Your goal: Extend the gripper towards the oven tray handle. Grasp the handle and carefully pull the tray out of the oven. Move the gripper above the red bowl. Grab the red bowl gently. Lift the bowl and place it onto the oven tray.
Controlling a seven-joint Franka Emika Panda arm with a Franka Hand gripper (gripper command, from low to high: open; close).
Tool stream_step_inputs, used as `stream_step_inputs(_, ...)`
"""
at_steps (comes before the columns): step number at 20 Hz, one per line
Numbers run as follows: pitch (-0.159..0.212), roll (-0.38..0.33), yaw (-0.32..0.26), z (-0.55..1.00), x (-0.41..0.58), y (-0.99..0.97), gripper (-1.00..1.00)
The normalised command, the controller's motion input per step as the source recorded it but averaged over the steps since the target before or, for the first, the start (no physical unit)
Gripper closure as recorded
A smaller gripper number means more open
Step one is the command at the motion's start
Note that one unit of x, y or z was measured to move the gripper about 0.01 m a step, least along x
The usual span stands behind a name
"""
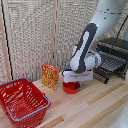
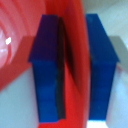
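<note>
A small, shallow, round red bowl [image 1: 70,88] sits upright on a pale wooden table [image 1: 95,107], its open mouth facing the ceiling. Being round, it has no long axis to speak of. It is glossy, and in the wrist view its surface [image 2: 75,55] fills the frame as smooth bright red with a small white glint of light.

A white robot arm [image 1: 89,42] bends down from one o'clock in the exterior view, and its gripper [image 1: 74,83] is lowered right onto the bowl. In the wrist view two dark blue fingertips [image 2: 47,65] stand upright and parallel, with a narrow strip of the red wall between them. The jaws are drawn close on the bowl's rim, one finger on each side of the wall.

At about two o'clock from the bowl stands the oven [image 1: 114,56], black and silver, with the oven tray [image 1: 111,64], a rack of parallel dark bars, slid out at its front toward the bowl.

At about nine o'clock from the bowl stands a yellow and red box [image 1: 50,76]. At eight o'clock from the bowl rests a red mesh basket [image 1: 21,101] with a blue rim.
</note>
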Motion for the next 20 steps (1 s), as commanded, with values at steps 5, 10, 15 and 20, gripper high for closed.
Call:
stream_step_inputs(5, 0.015, 0.006, -0.108, 0.45, 0.156, -0.03, 1.00)
stream_step_inputs(10, 0.025, 0.000, -0.081, 0.68, 0.317, 0.00, 1.00)
stream_step_inputs(15, 0.036, -0.004, -0.084, 0.75, 0.475, 0.00, 1.00)
stream_step_inputs(20, 0.081, -0.018, -0.159, 0.75, 0.543, -0.01, 1.00)
